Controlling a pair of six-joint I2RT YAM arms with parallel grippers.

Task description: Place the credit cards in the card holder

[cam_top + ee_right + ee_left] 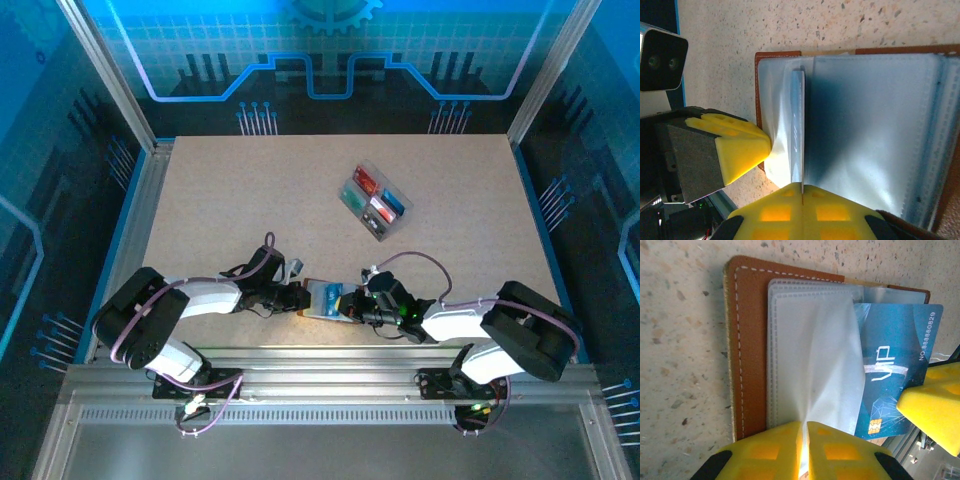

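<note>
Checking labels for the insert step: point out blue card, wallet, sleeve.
blue card (pixel 896 371): left wrist view, printed face.
wallet (pixel 750 350): left wrist view, bare brown leather.
sleeve (pixel 810 355): left wrist view, middle of the clear pocket.

- The blue credit card (pixel 895 340), partly tucked under a clear sleeve of the card holder (pixel 752 340), is showing "VIP" in large pale letters running sideways.
- Along one edge, the same card is carrying small white print reading "NO.88880829".
</note>
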